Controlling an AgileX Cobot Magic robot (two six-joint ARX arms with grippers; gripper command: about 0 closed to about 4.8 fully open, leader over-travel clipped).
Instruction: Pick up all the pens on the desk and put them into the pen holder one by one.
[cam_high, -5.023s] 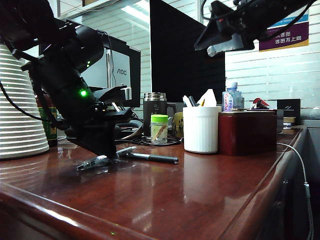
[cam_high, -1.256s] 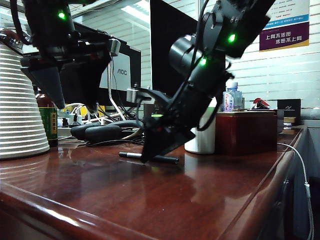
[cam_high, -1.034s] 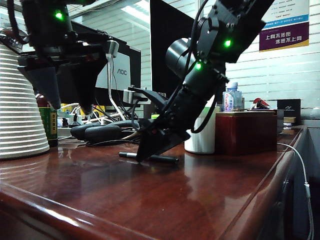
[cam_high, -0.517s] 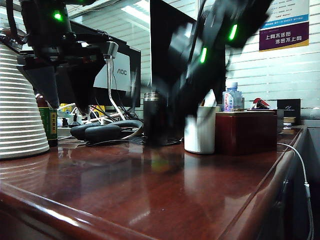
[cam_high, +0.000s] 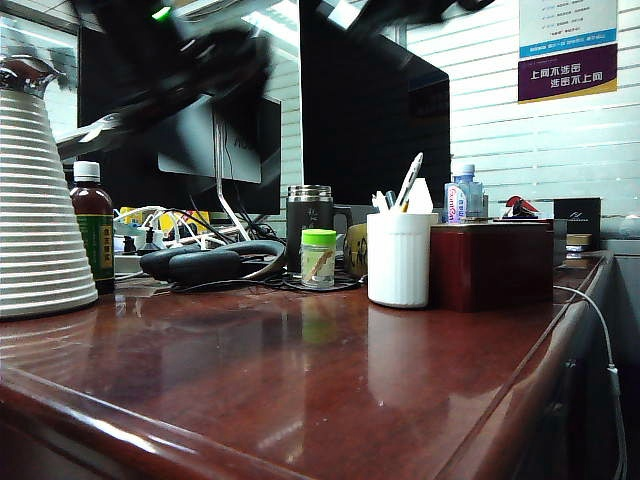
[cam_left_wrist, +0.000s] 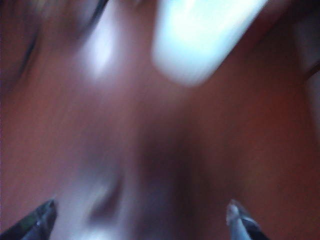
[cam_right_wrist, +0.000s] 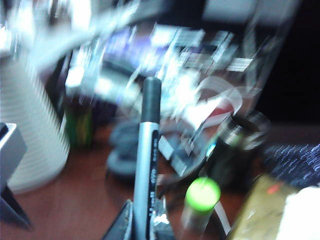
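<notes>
My right gripper (cam_right_wrist: 145, 227) clamps the black white-labelled marker (cam_right_wrist: 148, 150) above the white pen holder (cam_high: 402, 258); left gripper (cam_left_wrist: 142, 220) jaws wide.

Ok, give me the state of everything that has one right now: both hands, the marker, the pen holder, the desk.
left hand: open, empty, above the desk.
right hand: shut on the marker, raised off the desk.
marker: gripped at one end, sticking out beyond the fingers.
pen holder: upright on the desk, pens standing in it.
desk: no pen visible on it in the exterior view.
</notes>
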